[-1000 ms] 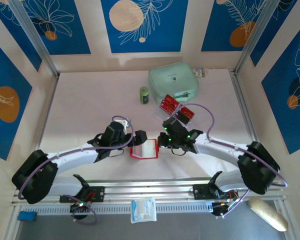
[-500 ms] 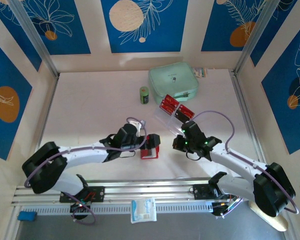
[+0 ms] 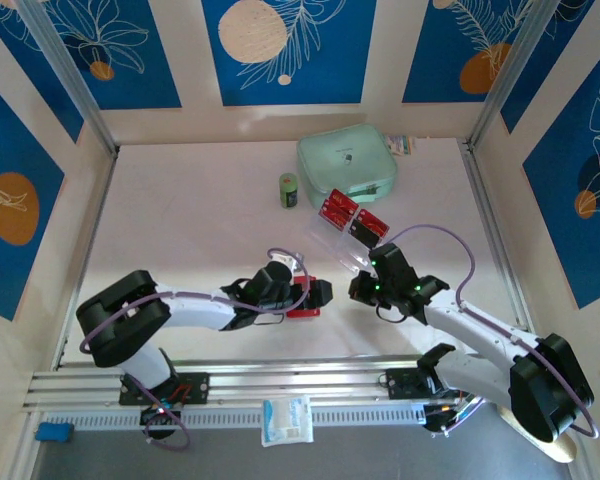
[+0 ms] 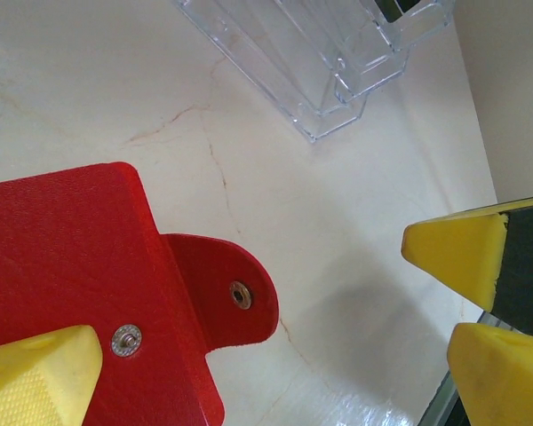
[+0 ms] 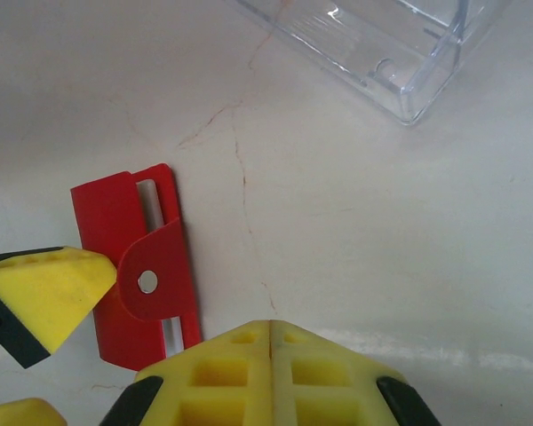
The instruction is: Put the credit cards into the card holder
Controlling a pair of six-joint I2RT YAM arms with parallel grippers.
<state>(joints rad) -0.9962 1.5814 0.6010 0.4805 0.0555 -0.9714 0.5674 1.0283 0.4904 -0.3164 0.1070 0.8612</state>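
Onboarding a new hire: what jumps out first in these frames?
The red card holder lies on the pale table near the front middle, the left claw wide open over it. The right claw, shut, is just to its right. Behind them a clear tray carries red credit cards, with a mint pouch further back.

pale marbled table (image 3: 200,220), blue wall panels (image 3: 288,50) with leaf prints.

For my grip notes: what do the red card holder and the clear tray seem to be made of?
The card holder looks like leather or imitation leather, matte: fine grain shows on its red surface. Its snap stud looks like silvery metal. The clear tray looks like hard transparent plastic, glossy: sharp edges with bright glints.
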